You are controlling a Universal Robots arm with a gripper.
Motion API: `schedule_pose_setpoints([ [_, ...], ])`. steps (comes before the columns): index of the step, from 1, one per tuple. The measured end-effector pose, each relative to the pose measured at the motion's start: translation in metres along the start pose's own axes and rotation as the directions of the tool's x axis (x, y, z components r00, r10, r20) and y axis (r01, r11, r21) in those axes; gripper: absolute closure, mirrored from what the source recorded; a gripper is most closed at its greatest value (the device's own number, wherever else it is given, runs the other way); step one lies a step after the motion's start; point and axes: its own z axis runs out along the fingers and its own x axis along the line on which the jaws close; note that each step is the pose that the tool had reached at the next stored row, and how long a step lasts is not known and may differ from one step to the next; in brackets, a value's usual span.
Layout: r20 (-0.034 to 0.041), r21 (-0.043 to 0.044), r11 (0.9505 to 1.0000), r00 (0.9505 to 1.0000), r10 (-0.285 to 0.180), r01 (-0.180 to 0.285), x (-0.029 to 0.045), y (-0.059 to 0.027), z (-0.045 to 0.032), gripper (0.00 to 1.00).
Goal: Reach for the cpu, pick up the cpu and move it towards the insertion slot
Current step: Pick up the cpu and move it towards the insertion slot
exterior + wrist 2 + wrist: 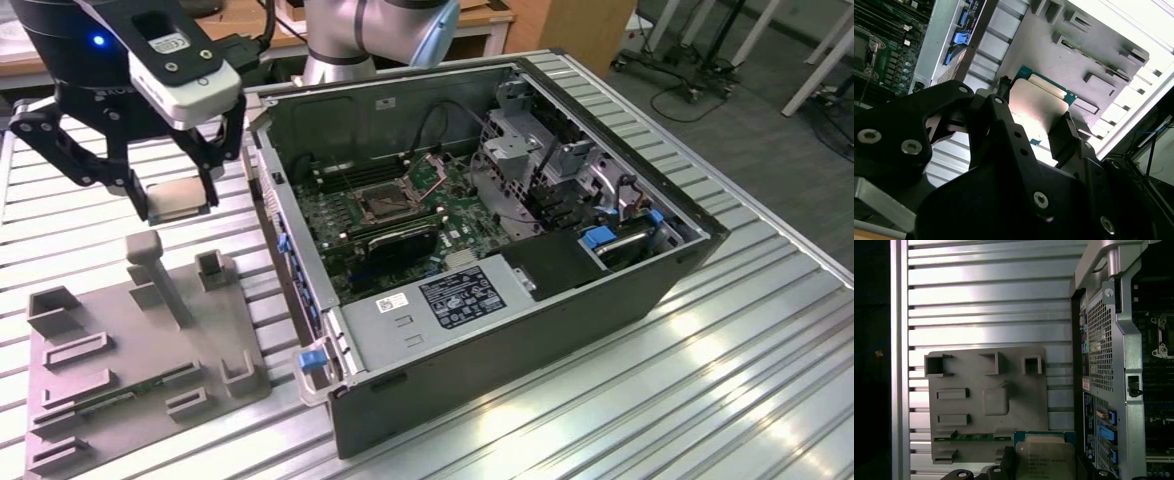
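Gripping the cpu by two opposite edges, the gripper carries it clear of the grey tray, above the slatted table. You see the chip held flat, its pale metal top facing up in the first wrist view and catching glare in the second wrist view; an edge grip of this kind probably keeps the fingers off both faces, so the underside can meet the slot unobstructed.

Note the claw's state: narrowed onto the chip, one dark finger on each side, with the green rim of the chip visible between them.

Below the chip, the tray shows a tall square-topped post standing vacant, and a green memory stick lies in a long recess near it. The tray's upright posts and pockets likely serve to present each part at a fixed place.

At the exterior view's right stands the open computer case, lying on its side so the motherboard faces upward. The insertion slot sits mid-board, silver frame around a dark centre. You can judge the chip well apart from it, with the case wall between them; the lift is done and the transfer is at an early stage.
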Motion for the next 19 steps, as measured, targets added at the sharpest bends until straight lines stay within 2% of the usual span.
schedule_pose_setpoints([
  [12, 0.0, 0.0, 1.0, 1.0, 0.0, 0.0, -0.0091, 0.0003, 0.0001, 0.45],
  [19, 0.0, 0.0, 1.0, 1.0, 0.0, 0.0, -0.0109, 0.0003, 0.0001, 0.45],
])
